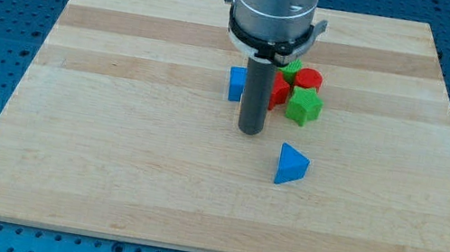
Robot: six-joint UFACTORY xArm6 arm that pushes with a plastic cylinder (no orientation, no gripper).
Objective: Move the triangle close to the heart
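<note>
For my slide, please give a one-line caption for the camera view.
My tip rests left of the blue triangle, below a cluster of red and green blocks.

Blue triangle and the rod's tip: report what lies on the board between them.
Nothing: in the camera view, only bare wood separates my tip from the blue triangle, which sits toward the view's bottom right of it.

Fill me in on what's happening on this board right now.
My tip rests on the wooden board, to the upper left of the blue triangle and apart from it. Behind the rod sits a cluster: a blue block, a red cylinder, a green star-like block, and partly hidden red and green pieces.
</note>
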